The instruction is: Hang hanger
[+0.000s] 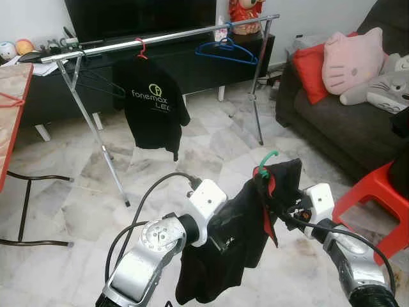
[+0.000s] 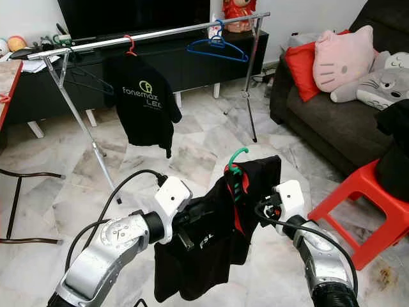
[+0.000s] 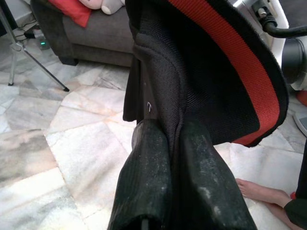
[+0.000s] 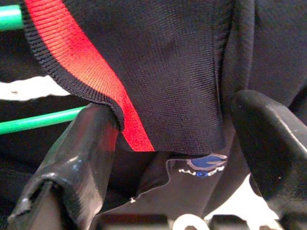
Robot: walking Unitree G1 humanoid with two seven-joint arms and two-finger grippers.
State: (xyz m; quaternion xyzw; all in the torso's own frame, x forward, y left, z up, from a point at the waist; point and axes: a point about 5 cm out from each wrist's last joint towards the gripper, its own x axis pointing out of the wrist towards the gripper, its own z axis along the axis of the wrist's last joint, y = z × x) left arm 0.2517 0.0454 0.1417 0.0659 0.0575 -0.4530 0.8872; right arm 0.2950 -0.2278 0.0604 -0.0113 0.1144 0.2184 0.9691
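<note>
Bare foot (image 3: 261, 194) beside left hand (image 3: 178, 143)

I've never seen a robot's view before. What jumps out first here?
Right in front, the left arm holds up a black shirt on a green hanger; the left hand pinches its cloth. Beyond stands a metal clothes rail with another black shirt hanging, and a sofa at the right.

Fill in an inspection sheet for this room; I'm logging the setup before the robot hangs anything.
Surface: marble floor.
Job's things: black shirt on green hanger, held by the left arm; clothes rail ahead.
Clutter: hung black T-shirt, blue hanger, red stool.
Grippers: left gripper pinches the shirt; right gripper open around the collar.
Cables: black arm cable.
Surroundings: sofa, plush cushions, a bare foot.
</note>
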